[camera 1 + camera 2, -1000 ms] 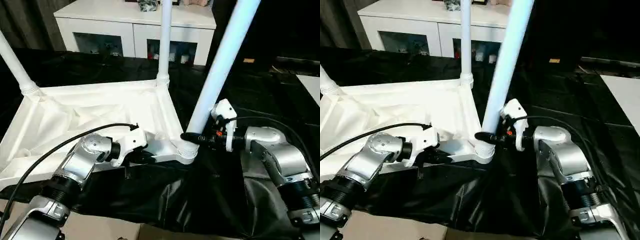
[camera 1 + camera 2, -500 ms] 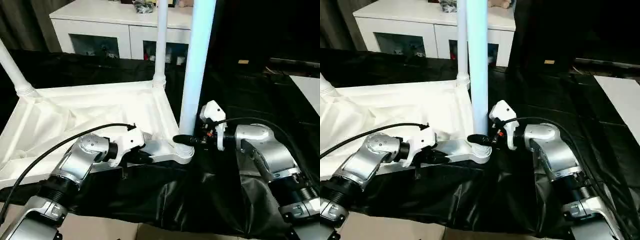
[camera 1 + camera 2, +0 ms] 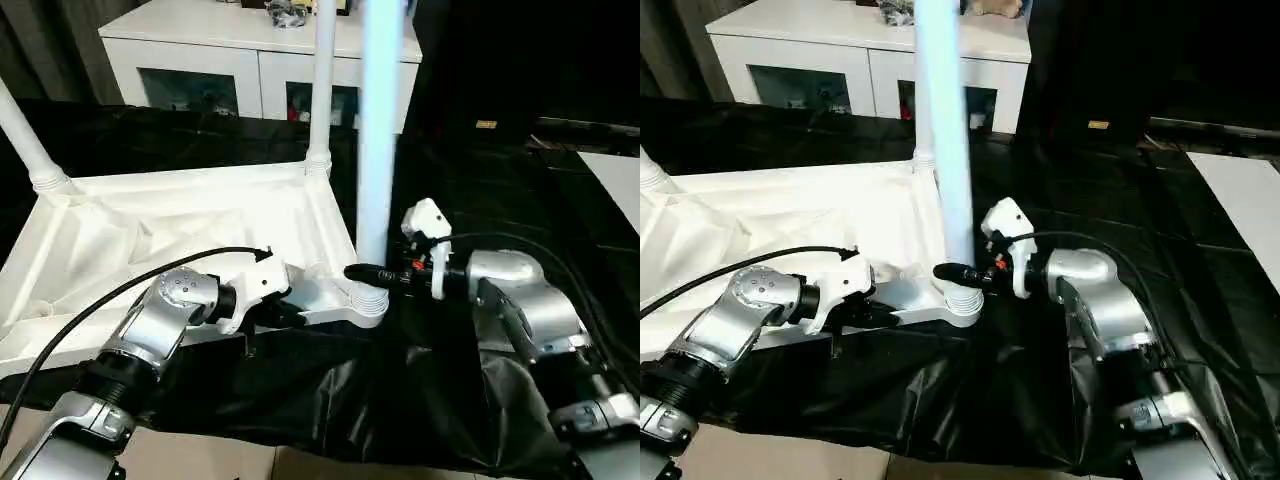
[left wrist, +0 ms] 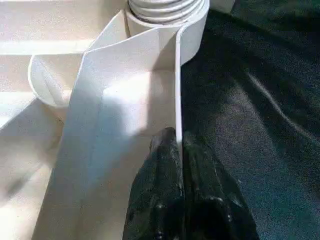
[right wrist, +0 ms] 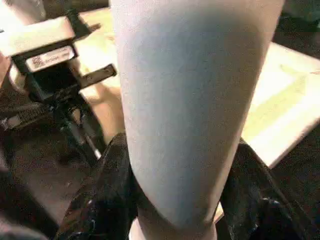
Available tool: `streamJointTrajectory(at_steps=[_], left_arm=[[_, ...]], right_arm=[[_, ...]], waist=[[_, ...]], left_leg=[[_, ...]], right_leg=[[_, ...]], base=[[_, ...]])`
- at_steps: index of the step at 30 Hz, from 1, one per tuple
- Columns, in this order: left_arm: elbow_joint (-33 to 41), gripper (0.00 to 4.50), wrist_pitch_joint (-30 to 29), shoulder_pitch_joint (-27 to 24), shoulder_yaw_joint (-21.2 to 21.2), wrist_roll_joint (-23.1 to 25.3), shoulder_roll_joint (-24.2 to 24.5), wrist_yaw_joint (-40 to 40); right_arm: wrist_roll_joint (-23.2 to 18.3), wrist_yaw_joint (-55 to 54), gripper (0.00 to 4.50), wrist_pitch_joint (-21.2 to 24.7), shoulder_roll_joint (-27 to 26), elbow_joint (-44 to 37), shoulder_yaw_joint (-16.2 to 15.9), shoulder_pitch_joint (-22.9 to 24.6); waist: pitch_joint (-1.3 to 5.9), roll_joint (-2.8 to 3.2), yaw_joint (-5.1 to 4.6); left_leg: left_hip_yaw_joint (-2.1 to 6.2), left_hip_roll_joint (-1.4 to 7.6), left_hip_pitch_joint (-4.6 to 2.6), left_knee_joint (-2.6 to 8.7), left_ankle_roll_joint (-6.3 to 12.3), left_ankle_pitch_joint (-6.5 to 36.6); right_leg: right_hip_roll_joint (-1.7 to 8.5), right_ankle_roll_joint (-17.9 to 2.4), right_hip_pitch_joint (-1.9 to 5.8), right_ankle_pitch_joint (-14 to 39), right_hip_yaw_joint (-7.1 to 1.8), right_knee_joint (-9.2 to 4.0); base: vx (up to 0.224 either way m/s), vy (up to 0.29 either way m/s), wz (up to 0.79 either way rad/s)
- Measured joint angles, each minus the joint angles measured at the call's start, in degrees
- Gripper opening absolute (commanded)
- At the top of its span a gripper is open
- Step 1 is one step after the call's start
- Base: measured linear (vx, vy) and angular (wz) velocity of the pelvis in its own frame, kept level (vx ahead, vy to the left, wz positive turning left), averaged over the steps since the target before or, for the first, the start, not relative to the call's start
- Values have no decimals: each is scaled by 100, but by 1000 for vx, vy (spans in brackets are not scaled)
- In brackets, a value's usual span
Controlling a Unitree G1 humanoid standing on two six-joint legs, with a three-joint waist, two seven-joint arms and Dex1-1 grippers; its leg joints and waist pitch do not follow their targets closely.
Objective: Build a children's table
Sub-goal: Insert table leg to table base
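Between the right jaws: near leg [image 3: 378, 130] (left pinches tabletop [image 3: 150, 235] rim).

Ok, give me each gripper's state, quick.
Left gripper: shut on the tabletop, pinching its edge wall near the corner socket.
Right gripper: shut on the leg, fingers either side just above that socket.

Right gripper [image 3: 952, 272] clasps near leg [image 3: 945, 150] above corner socket [image 3: 962, 302]; left gripper [image 3: 883, 312] pinches tabletop [image 3: 790, 220] rim.
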State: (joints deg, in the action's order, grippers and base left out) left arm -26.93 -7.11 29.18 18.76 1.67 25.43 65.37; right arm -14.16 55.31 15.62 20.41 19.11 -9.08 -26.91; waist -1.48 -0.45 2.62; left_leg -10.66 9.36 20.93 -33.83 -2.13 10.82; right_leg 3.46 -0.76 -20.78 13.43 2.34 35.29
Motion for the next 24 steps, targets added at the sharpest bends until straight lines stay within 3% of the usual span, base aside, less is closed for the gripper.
streamJointTrajectory(at_steps=[11, 19, 22, 24], left_arm=[[21, 0, 28, -1, -1, -27, -4, -37], [21, 0, 89, 0, 0, -25, -41, 2], [51, 0, 88, 0, 0, -25, -37, 10], [137, 0, 89, 1, 0, -33, -38, 16]], right_arm=[[-413, -398, 184, -118, -231, -168, 510, 473], [-374, -369, 184, -124, -21, -538, 376, 655], [-650, -405, 184, 218, -108, -513, 646, 608], [-1195, -357, 184, 838, -89, -385, 1058, 543]], waist=[[-31, 52, -3], [-35, 65, 58], [-39, 67, 71], [-84, 98, 77]], left_leg=[[-5, -1, 6, 2, 0, 0], [-10, -1, 5, 32, 0, 0], [-11, -1, 8, 33, 0, 0], [-17, -1, 23, 28, 1, -1]], right_leg=[[1, 0, -8, -1, -4, -9], [1, 2, -13, 1, 0, -22], [0, 1, -19, 1, 0, -21], [2, -1, -28, -1, -3, -23]], base=[[0, 0, 0], [0, 0, 0], [0, 0, 0], [0, 0, 0]])
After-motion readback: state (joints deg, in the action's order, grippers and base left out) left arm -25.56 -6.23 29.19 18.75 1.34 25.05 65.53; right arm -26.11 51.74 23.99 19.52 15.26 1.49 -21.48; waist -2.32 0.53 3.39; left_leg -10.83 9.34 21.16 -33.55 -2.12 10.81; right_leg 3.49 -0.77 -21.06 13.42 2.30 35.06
